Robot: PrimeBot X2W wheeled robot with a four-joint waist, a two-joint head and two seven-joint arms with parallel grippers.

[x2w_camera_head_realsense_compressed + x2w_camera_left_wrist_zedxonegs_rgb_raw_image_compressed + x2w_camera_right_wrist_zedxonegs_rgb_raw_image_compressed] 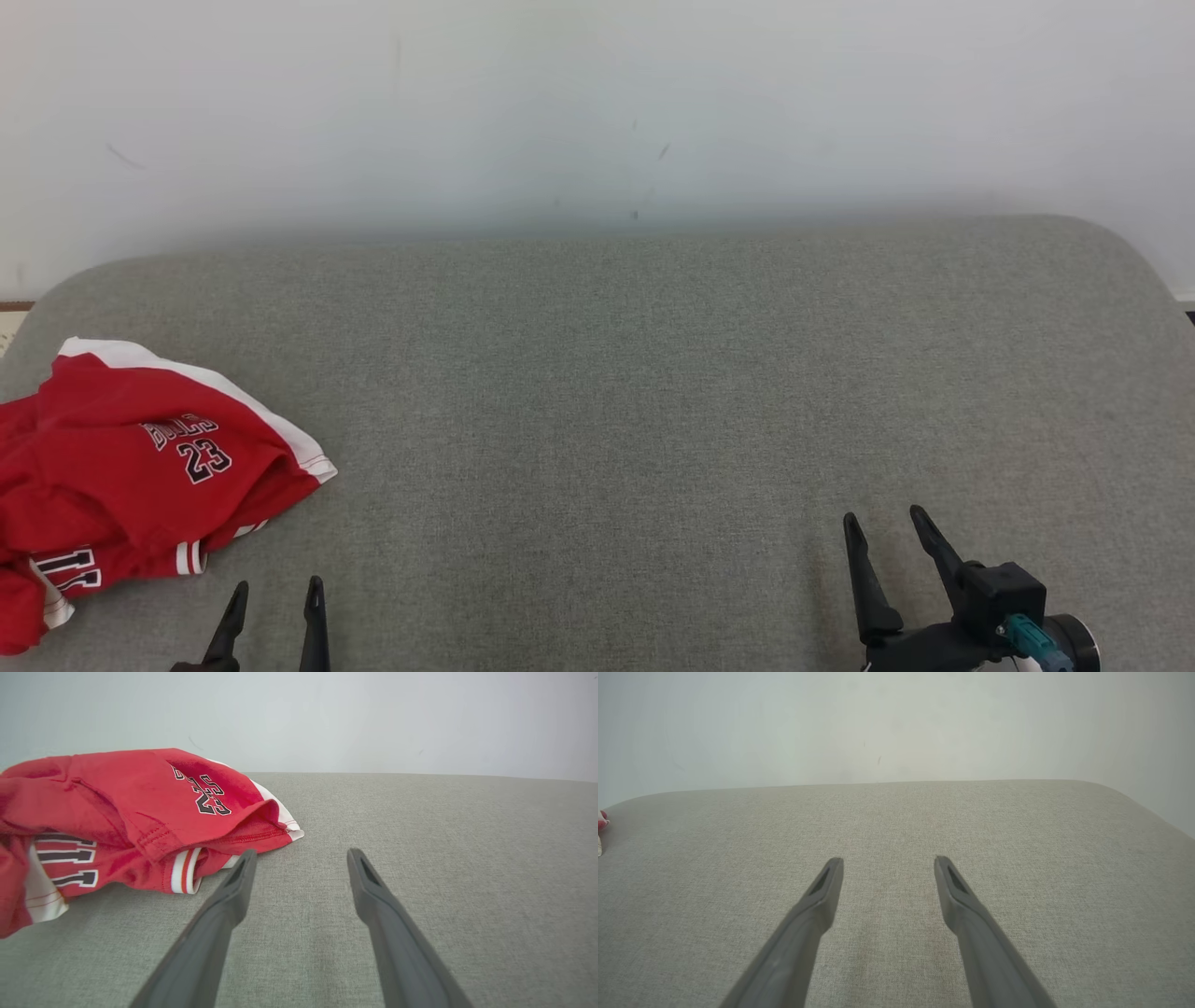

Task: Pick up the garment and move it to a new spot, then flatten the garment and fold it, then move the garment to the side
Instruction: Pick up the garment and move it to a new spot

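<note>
Lying crumpled at the cushion's (597,420) left edge, the jersey (140,457) looks untouched; left gripper (278,584) and right gripper (882,513) hover empty, jaws spread. Pickup, flattening, folding, moving aside remain.

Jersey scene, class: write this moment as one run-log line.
stage: before pickup | jersey: crumpled, far left of grey cushion | left jaws: open, empty, near jersey | right jaws: open, empty, over bare cushion
</note>
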